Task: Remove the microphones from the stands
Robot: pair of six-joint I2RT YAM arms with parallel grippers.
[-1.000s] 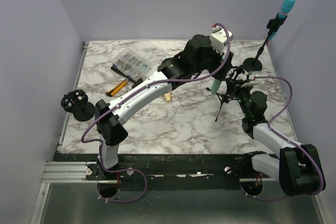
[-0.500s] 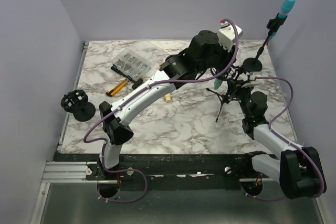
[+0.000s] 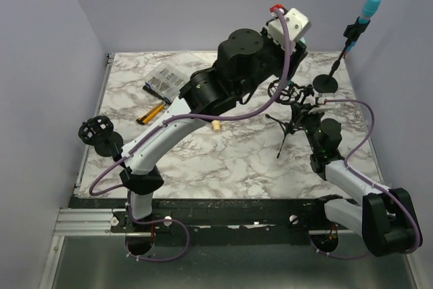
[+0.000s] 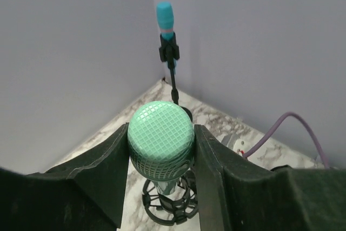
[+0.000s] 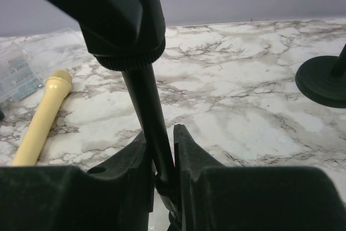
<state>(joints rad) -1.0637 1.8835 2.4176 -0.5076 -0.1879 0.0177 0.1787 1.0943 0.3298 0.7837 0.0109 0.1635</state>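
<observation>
A green mesh-headed microphone [image 4: 161,143] is clamped between my left gripper's fingers [image 4: 161,133]. Its body hangs down to the black ring mount [image 4: 168,208] of the tripod stand [image 3: 291,123]; I cannot tell whether its lower end is still inside the ring. In the top view my left gripper [image 3: 285,52] is raised above that mount [image 3: 283,89] and hides the microphone. My right gripper [image 5: 161,144] is shut on the stand's black pole [image 5: 154,128], well above the table, and shows in the top view [image 3: 306,112].
A second stand with a blue microphone [image 3: 370,6] is at the back right [image 4: 165,17], its round base [image 5: 324,79] on the marble. A cream handle [image 5: 46,109], a yellow tool [image 3: 150,113], a clear parts box [image 3: 164,80] and a spare black mount [image 3: 98,133] lie to the left.
My left arm has risen and swung back with the microphone, which no longer shows beside the tripod in the top view. The right arm has held still on the pole.
</observation>
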